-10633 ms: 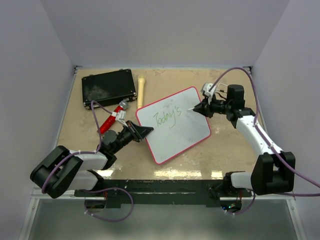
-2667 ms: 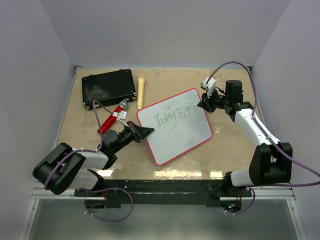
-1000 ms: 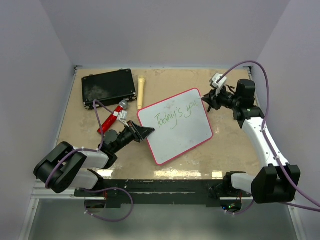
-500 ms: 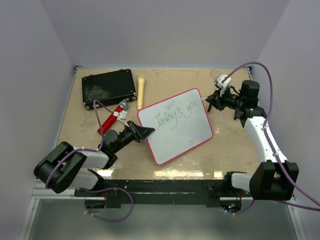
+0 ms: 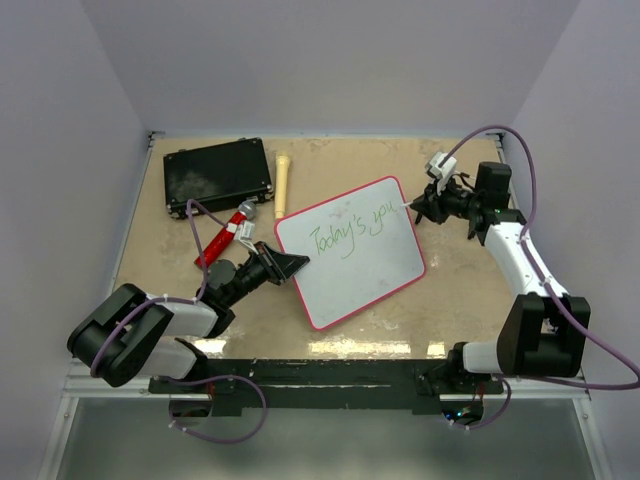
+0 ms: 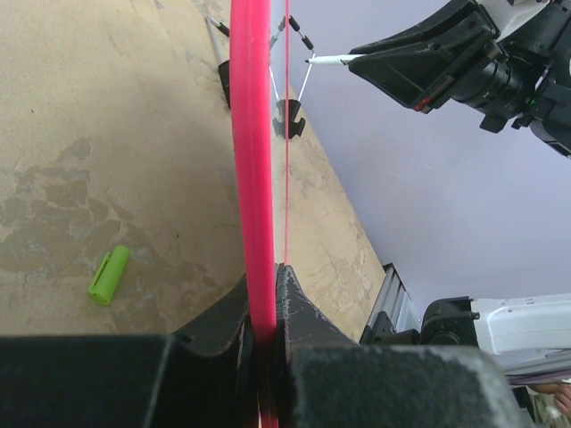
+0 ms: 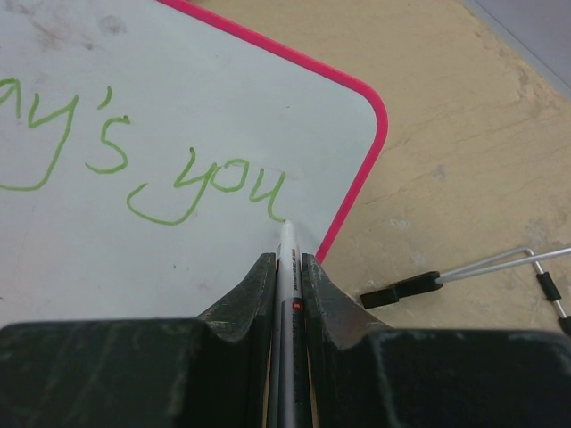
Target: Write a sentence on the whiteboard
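Note:
The whiteboard [image 5: 365,280], white with a red-pink rim, is held tilted above the table's middle. The sentence [image 5: 348,230] reads "Today's you" in green. My left gripper [image 5: 291,264] is shut on the board's left edge; the left wrist view shows its jaws [image 6: 264,299] clamped on the red rim [image 6: 252,134]. My right gripper [image 5: 417,207] is shut on a white marker [image 7: 287,263] by the board's far right corner. The marker's tip rests at the end of "you" [image 7: 210,185], close to the whiteboard's [image 7: 134,267] rim.
A black case [image 5: 218,175] sits at the back left, a cream stick [image 5: 283,183] beside it. A red-handled tool [image 5: 224,236] lies left of the board. A green cap [image 6: 109,275] lies on the table. A wire stand [image 7: 464,272] is just right of the board's corner.
Since the oldest frame the word "you" has appeared after "Today's". Over the last second the right gripper shifted slightly at the board's corner. The left gripper has not moved.

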Robot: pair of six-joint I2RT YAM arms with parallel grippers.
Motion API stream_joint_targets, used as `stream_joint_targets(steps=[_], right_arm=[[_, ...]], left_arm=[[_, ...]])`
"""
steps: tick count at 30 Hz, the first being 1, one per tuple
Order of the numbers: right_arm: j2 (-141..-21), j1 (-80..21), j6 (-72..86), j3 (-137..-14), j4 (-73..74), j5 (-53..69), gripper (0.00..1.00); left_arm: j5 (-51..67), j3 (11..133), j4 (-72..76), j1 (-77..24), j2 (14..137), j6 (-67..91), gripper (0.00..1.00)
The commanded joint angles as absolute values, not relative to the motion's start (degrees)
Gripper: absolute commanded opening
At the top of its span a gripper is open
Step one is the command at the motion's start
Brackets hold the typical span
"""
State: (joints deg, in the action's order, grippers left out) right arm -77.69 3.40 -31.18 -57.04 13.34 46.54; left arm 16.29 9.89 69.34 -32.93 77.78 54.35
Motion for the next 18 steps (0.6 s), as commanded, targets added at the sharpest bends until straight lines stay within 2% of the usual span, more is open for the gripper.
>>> stream_joint_targets(steps=[1, 18], right_arm=[[-77.6, 3.6, -32.2, -59.0, 12.7, 48.8, 0.0], [-81.7, 3.0, -27.0, -60.2, 5.9, 49.0, 0.0]], left_arm=[[18.1, 10.9, 72.0, -33.2, 76.7, 49.4, 0.0], [18.2, 11.2, 71.7, -33.2, 77.0, 49.2, 0.0]])
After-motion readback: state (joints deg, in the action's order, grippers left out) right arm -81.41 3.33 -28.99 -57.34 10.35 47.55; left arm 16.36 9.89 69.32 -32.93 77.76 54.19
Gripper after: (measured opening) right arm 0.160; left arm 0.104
